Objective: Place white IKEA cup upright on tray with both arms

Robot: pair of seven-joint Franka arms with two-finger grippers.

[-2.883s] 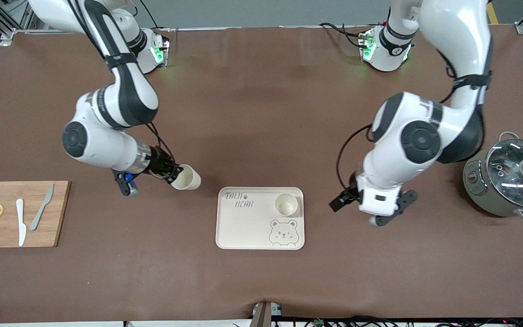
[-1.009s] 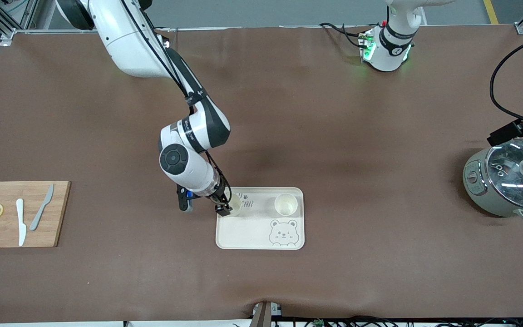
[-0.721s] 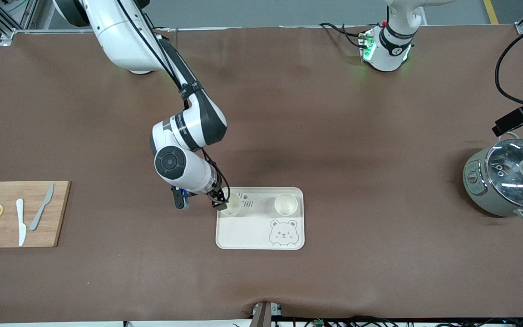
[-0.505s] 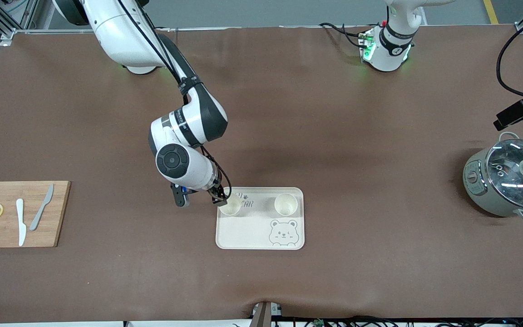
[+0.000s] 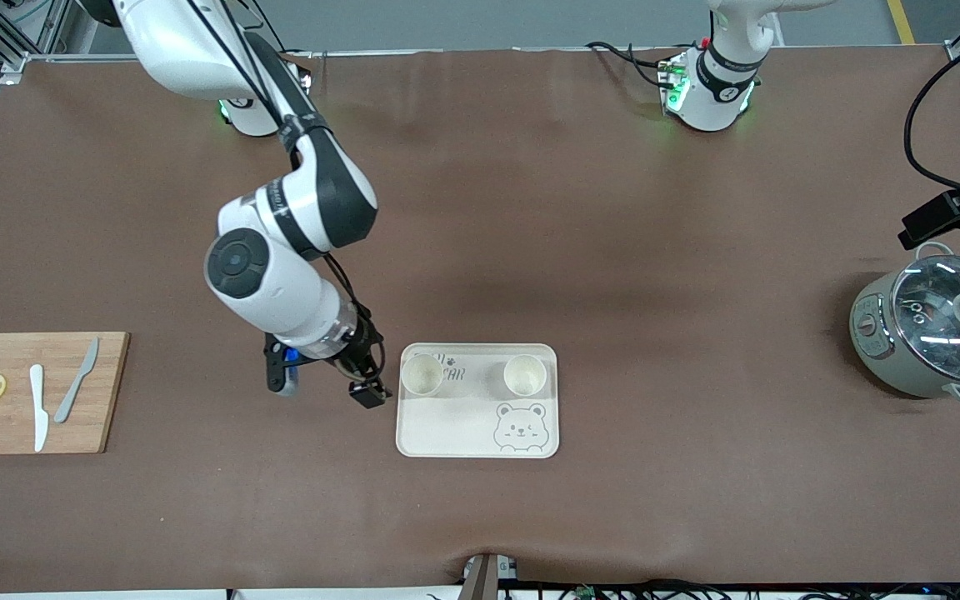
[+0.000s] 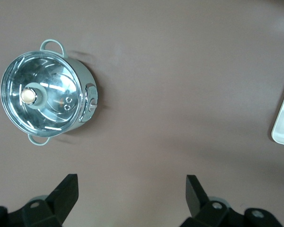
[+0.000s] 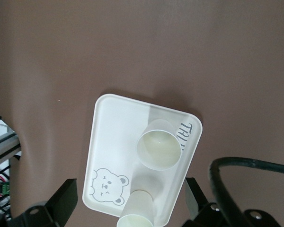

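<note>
The cream tray [image 5: 455, 429] with the bear drawing lies on the brown table. Two white cups stand upright on it, one on the lettering [image 5: 422, 375] and one above the bear [image 5: 524, 375]. My right gripper [image 5: 361, 382] is open and empty, just off the tray's edge toward the right arm's end. In the right wrist view the tray [image 7: 113, 123] and both cups [image 7: 159, 144] [image 7: 137, 215] show between its spread fingers [image 7: 68, 191]. My left gripper [image 6: 132, 182] is open and empty, high over the table by the pot. Only a dark part of that hand [image 5: 947, 215] shows in the front view.
A wooden cutting board [image 5: 105, 392] with two knives and lemon slices lies at the right arm's end. A grey pot with a glass lid [image 5: 934, 333] stands at the left arm's end and shows in the left wrist view [image 6: 45, 92].
My right gripper carried a cup to the tray, set it upright on the lettering, let go and drew off toward the cutting board. The left arm withdrew over the pot.
</note>
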